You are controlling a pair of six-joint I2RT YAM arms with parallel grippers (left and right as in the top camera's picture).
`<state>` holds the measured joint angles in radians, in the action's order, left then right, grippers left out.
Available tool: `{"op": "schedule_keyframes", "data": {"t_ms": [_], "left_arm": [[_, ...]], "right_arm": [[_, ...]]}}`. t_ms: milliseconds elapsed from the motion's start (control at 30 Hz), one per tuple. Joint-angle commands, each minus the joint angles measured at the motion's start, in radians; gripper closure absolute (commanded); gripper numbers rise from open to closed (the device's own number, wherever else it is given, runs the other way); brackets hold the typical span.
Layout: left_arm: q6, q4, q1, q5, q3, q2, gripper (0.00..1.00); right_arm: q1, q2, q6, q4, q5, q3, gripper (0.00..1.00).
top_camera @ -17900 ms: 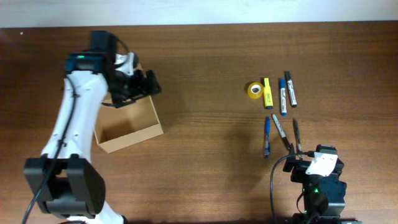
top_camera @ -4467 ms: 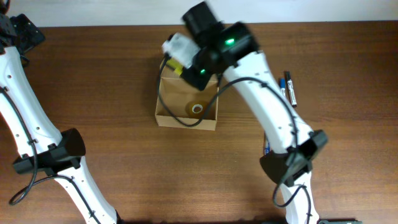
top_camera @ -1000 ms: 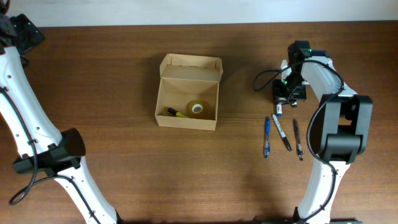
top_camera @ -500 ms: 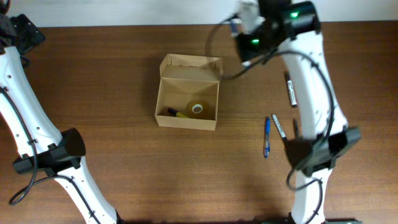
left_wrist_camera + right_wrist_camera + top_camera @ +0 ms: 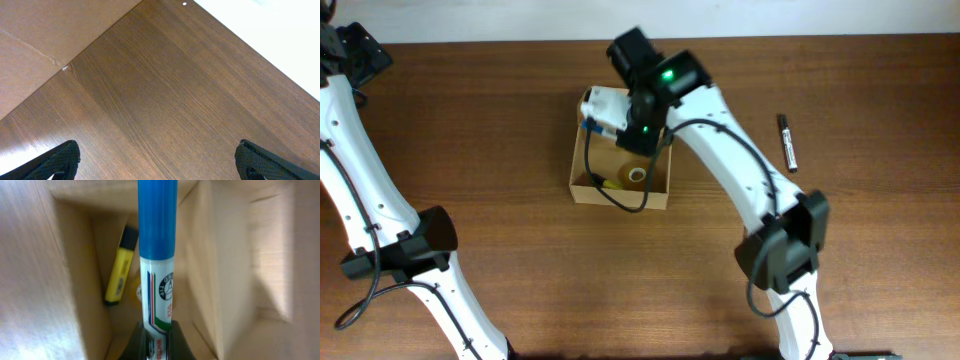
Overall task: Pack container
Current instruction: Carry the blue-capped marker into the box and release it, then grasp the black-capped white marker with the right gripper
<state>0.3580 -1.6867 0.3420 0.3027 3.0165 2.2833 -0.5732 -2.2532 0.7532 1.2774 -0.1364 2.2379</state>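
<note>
- Blue marker [image 5: 157, 260], seen close from the right wrist: its white barrel carries a round black emblem with a drawing of a pen tip in the middle. The small letters curving around it are too blurred to read.
- Same marker, lower down: red and green stripes, then a line of red print I can't make out.
- Black marker [image 5: 786, 142]: white label, print too small to read.

Site entry, logged from my remote station: robotics lab bench.
- Surface: dark wood-grain tabletop [image 5: 520, 250], bare around the cardboard container [image 5: 582, 185].
- Backdrop: plain white wall [image 5: 770, 15] beyond the container.
- Fixtures: white jointed left arm [image 5: 350, 170] well left of the container; matching right arm [image 5: 740, 170] reaching over it, green status light [image 5: 668, 74] lit.
- Test stock: black marker [image 5: 786, 142] right of the container.
</note>
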Motion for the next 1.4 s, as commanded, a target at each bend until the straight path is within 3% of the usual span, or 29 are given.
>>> {"op": "schedule_keyframes", "data": {"t_ms": [0,200,400,433,467,500,700,833,900,967,1133,1367], "left_arm": [[-0.012,0.0,0.004,-0.003,0.007,-0.021,0.0],[-0.012,0.0,0.004,-0.003,0.007,-0.021,0.0],[-0.012,0.0,0.004,-0.003,0.007,-0.021,0.0],[-0.012,0.0,0.004,-0.003,0.007,-0.021,0.0],[-0.012,0.0,0.004,-0.003,0.007,-0.021,0.0],[-0.012,0.0,0.004,-0.003,0.007,-0.021,0.0],[-0.012,0.0,0.004,-0.003,0.007,-0.021,0.0],[-0.012,0.0,0.004,-0.003,0.007,-0.021,0.0],[-0.012,0.0,0.004,-0.003,0.007,-0.021,0.0],[-0.012,0.0,0.004,-0.003,0.007,-0.021,0.0],[-0.012,0.0,0.004,-0.003,0.007,-0.021,0.0],[-0.012,0.0,0.004,-0.003,0.007,-0.021,0.0]], "right_arm": [[-0.003,-0.018,0.055,-0.056,0.008,-0.105,0.96],[-0.002,-0.031,-0.003,-0.196,0.01,-0.262,0.96],[-0.002,-0.031,-0.094,-0.231,0.021,-0.271,0.96],[-0.003,-0.031,-0.11,-0.224,0.023,-0.265,0.89],[-0.003,-0.031,-0.132,-0.203,0.027,-0.251,0.58],[-0.003,-0.03,-0.138,-0.193,0.031,-0.243,0.52],[-0.003,0.008,-0.146,-0.042,0.07,-0.084,0.49],[-0.001,0.041,-0.221,0.037,0.07,0.083,0.66],[0.01,0.05,-0.283,0.078,0.071,0.189,0.66],[0.033,0.055,-0.381,0.109,0.082,0.292,0.57],[0.175,0.059,-0.713,0.156,0.111,0.52,0.54],[0.426,0.03,-0.756,0.224,0.121,0.481,0.54]]}}
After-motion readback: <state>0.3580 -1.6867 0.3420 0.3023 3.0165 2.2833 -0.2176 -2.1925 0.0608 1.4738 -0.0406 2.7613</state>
